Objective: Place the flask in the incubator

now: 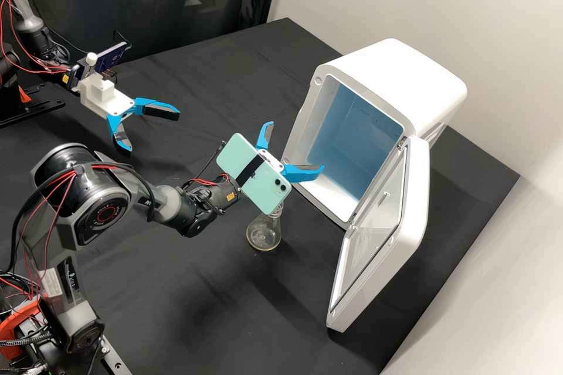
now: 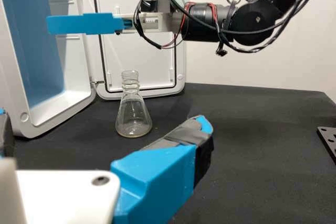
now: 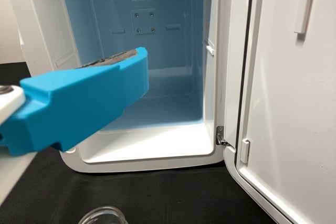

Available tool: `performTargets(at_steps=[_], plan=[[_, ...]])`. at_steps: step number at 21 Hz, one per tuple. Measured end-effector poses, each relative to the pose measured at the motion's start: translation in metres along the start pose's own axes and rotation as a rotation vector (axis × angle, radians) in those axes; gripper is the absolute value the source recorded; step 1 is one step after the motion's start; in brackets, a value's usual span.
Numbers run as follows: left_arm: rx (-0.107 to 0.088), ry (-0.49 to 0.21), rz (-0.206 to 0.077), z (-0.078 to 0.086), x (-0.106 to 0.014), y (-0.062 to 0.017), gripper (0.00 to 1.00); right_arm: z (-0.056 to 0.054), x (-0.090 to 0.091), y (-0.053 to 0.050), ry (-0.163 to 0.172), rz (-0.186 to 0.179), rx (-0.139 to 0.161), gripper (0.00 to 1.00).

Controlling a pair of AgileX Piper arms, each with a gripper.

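Flask [image 1: 264, 233] upright on black bench [image 1: 205, 310], white wall [image 1: 469, 0] beside

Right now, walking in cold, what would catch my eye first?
The white incubator at the right of the black bench, its door swung open on a blue interior. Just before it a clear flask stands upright, the right claw open above it.

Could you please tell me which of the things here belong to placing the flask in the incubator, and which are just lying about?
For the job:
- flask, standing upright
- incubator, its door open
- right end effector, open, before the incubator

Just about:
- left end effector, open, off to the side
- black bench
- perforated plate
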Motion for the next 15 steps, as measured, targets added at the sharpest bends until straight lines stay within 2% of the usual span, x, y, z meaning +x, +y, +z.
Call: performTargets(at_steps=[8, 10, 12, 15], plan=[[-0.002, 0.021, 0.007, -0.004, -0.001, 0.0014, 1.00, 0.000, 0.000, 0.000, 0.000, 0.000, 0.004, 1.00], [-0.019, 0.019, 0.011, -0.004, -0.001, 0.0023, 1.00, 0.001, -0.001, 0.000, 0.005, 0.009, 0.007, 1.00], [-0.020, 0.018, 0.017, -0.003, -0.002, 0.0035, 1.00, 0.008, -0.011, 0.000, 0.017, 0.027, -0.001, 1.00], [-0.020, 0.018, 0.017, -0.003, -0.002, 0.0035, 1.00, 0.022, -0.031, -0.005, 0.009, 0.031, -0.015, 1.00]])
